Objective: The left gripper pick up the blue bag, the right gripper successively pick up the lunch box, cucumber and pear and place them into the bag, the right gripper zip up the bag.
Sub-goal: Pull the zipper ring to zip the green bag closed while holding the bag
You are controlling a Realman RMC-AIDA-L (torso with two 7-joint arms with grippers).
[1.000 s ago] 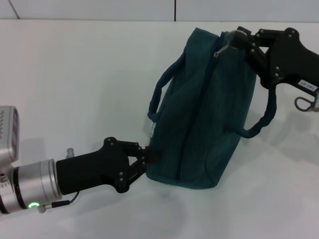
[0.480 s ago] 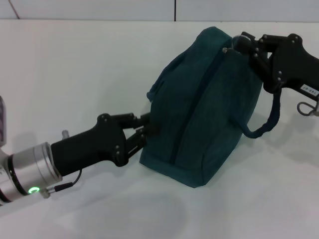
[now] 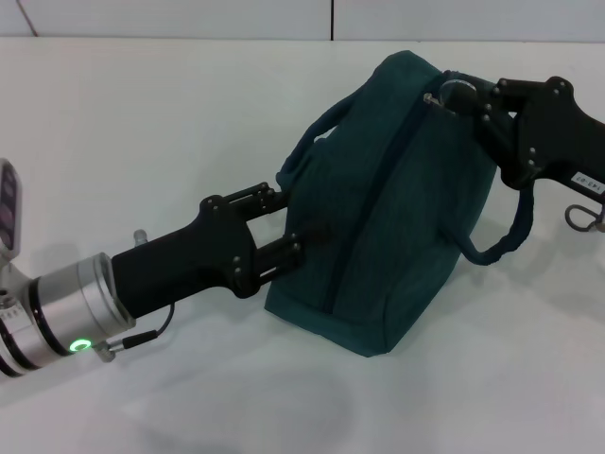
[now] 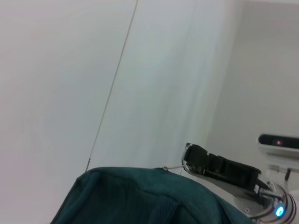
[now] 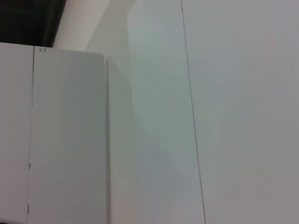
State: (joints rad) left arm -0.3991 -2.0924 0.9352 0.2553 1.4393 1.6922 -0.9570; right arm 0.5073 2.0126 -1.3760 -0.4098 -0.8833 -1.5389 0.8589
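The blue bag [image 3: 388,208] lies tilted on the white table with its zipper closed along the top. My left gripper [image 3: 288,224] is at the bag's left end, open, one finger above and one below that end and nothing pinched between them. My right gripper [image 3: 452,93] is at the bag's far right top corner, shut on the metal zipper pull [image 3: 431,97]. One loop handle [image 3: 506,236] hangs under the right arm. The left wrist view shows the bag [image 4: 140,198] and the right gripper [image 4: 191,156] beyond it. The lunch box, cucumber and pear are out of view.
The white table [image 3: 142,123] stretches to the left and front of the bag. A metal hook [image 3: 581,218] hangs from the right arm near the right edge. The right wrist view shows only white panels [image 5: 149,116].
My left gripper has opened and let go of the bag's left end. The bag has tipped over toward the right, and the right gripper has stayed on the zipper pull.
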